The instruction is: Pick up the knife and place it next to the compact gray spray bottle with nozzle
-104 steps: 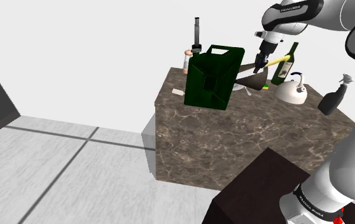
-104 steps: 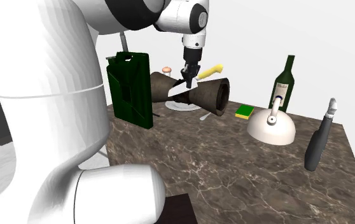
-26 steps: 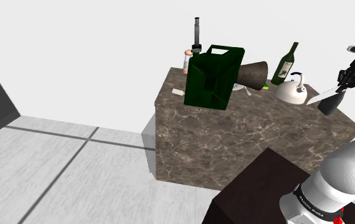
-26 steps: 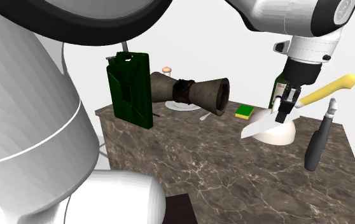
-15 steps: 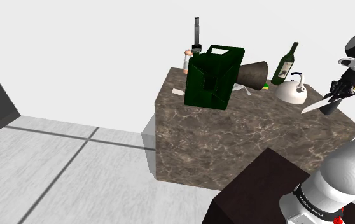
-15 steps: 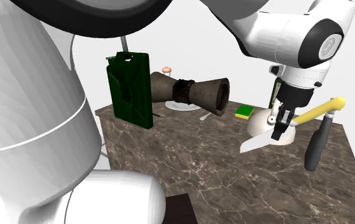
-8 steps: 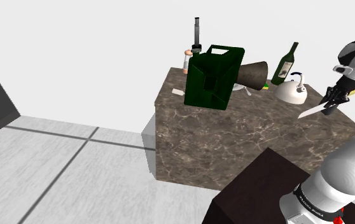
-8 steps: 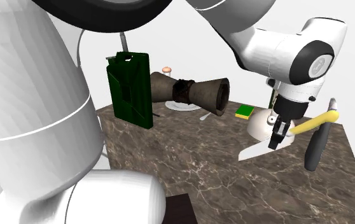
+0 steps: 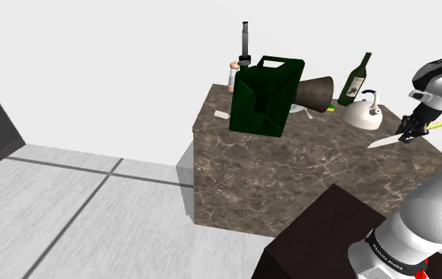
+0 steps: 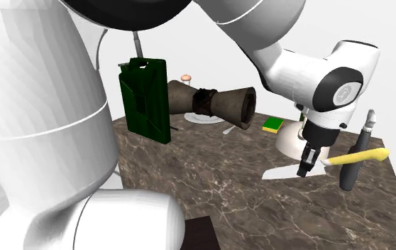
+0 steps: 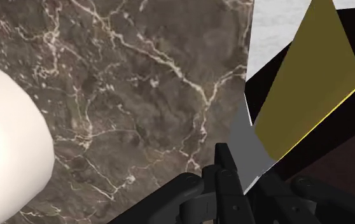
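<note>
Since half a second ago your hand (image 10: 304, 169) has come lower toward the table (image 10: 218, 185), and the knife (image 10: 282, 172) has swung from a handle-up tilt to nearly level. Hand: black, clenched on the knife where blade meets handle; in the wrist view the fingers (image 11: 227, 184) pinch the grey blade between them. Knife: pale blade out to one side of your hand, yellow handle out to the other; the blade lies low over the marble top, and you cannot tell whether its tip touches. Spray bottle (image 10: 348, 176): dark body, grey nozzle, leaning, standing just past your hand on the handle side; in the second exterior view the yellow handle crosses in front of its body, and contact between the two cannot be judged. Kettle (image 10: 289, 140): white, domed, just behind your hand, on the side away from the stand. Sponge (image 10: 272, 125): green and yellow, near the kettle, a little farther from your hand on the blade side. Wine bottle (image 9: 356, 78): green, upright, beyond the kettle from your hand. Tube (image 10: 214, 103): brown, flared at both ends, lying on its side over a white plate (image 10: 198, 120), well apart from your hand on the blade side. Jerry can (image 10: 145, 99): dark green, upright, farthest from your hand on that same side, just beside the tube.
</note>
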`<control>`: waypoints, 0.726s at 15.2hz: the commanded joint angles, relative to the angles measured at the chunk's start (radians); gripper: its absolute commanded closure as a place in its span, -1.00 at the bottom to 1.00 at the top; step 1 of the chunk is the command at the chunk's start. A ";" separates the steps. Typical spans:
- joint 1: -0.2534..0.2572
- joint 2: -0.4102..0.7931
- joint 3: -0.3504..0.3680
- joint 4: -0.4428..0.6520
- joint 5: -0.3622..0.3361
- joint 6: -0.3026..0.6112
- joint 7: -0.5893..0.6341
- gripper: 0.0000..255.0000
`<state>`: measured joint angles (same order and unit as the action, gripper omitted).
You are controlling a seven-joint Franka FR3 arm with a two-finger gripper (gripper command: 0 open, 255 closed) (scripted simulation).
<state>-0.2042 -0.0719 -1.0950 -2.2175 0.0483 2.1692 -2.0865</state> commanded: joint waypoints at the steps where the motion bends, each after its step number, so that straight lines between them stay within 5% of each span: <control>1: 0.000 0.000 0.000 0.000 0.000 0.000 0.000 -1.00; 2: -0.009 -0.113 0.091 -0.052 -0.307 0.039 0.263 -1.00; 4: -0.146 -0.163 0.382 -0.114 -0.716 -0.008 0.651 -1.00; 5: -0.158 -0.163 0.423 -0.121 -0.775 -0.028 0.710 -1.00; 11: -0.160 -0.105 0.374 -0.145 -0.783 0.065 0.709 -1.00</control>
<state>-0.3613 -0.1879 -0.7140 -2.3595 -0.7307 2.2167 -1.3776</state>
